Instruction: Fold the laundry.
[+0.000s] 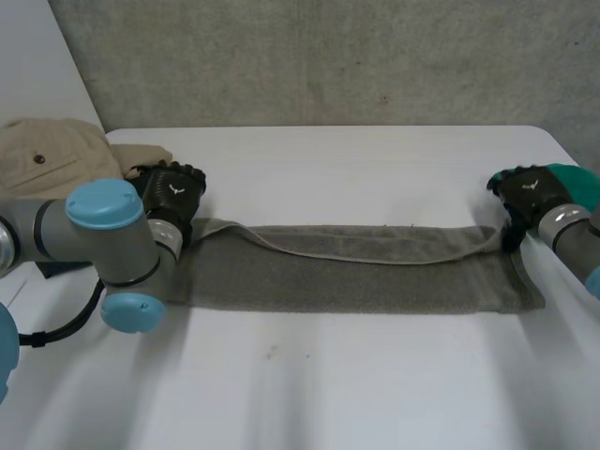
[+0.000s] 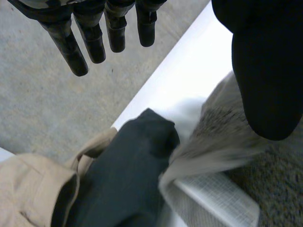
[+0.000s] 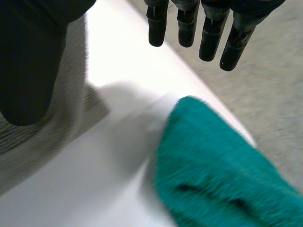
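Observation:
A grey towel (image 1: pixel 356 272), folded into a long strip, lies flat across the white table (image 1: pixel 328 384). My left hand (image 1: pixel 174 193) hovers over the strip's left end. In the left wrist view this hand (image 2: pixel 97 40) is open, fingers straight and thumb apart, with the towel's end (image 2: pixel 222 142) below the thumb and nothing held. My right hand (image 1: pixel 525 192) is at the strip's right end. Its own view shows it (image 3: pixel 189 23) open too, the towel's corner (image 3: pixel 71 99) lying loose under the thumb.
A beige garment (image 1: pixel 52 155) is heaped at the table's left edge, with a dark cloth (image 2: pixel 128 179) beside it near the left hand. A green cloth (image 1: pixel 577 183) lies at the right edge by the right hand. Beyond the table is grey floor.

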